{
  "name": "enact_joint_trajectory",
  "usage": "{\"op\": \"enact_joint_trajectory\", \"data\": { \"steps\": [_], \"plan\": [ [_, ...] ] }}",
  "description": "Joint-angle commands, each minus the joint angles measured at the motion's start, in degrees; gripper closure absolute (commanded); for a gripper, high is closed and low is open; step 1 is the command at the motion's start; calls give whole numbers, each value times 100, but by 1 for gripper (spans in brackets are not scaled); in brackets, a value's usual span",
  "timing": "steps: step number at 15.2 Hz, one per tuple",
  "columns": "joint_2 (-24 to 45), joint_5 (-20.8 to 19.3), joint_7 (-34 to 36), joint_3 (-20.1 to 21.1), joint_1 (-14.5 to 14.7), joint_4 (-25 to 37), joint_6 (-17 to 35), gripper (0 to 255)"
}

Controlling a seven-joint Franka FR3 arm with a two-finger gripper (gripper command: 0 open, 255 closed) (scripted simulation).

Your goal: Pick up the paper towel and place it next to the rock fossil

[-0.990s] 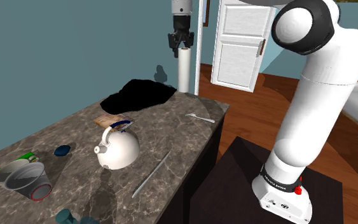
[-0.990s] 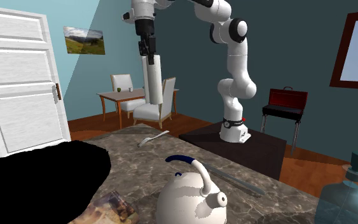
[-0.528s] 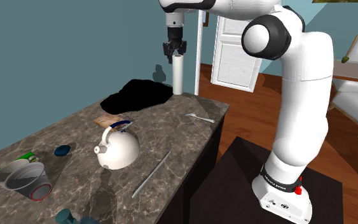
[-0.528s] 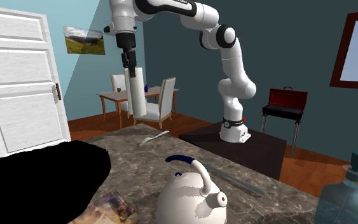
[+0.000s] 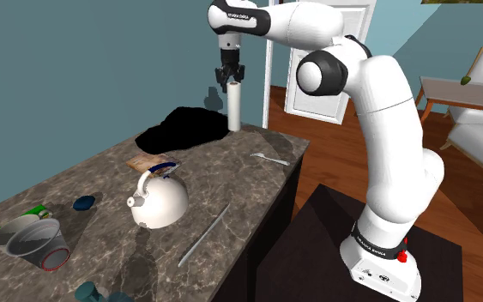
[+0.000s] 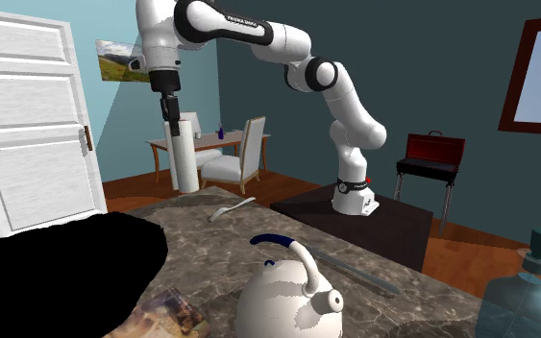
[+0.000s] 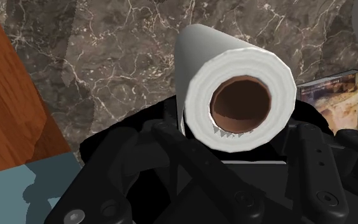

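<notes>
Overhead, the end effector (image 5: 230,79) grips an upright paper towel roll (image 5: 233,109) by its top, near the surface's (image 5: 231,176) far edge; open marble separates it from the kettle (image 5: 159,202).

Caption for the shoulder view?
Gripper holds the upright paper towel roll at the far end of the marble counter, beyond the white kettle.

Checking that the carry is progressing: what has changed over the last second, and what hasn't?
The gripper, shut on the upright paper towel throughout, carried it toward the shoulder view's left and downward, closer to the counter. The kettle, fork and rock fossil stayed put.
</notes>
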Motion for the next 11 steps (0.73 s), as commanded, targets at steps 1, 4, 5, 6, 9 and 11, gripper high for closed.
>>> {"op": "enact_joint_trajectory", "data": {
  "steps": [1,4,5,6,9,11],
  "plan": [
    [-65,-4,-15,-3,12,-287,229,255],
    [-171,-10,-31,-6,31,-695,531,255],
    [-198,-11,-37,-7,36,-817,625,255],
    [-222,-12,-42,-7,41,-933,717,255],
    [-276,-14,-56,-8,54,-1252,982,255],
    [-299,-14,-66,-8,61,-1443,1150,255]
  ]
}}
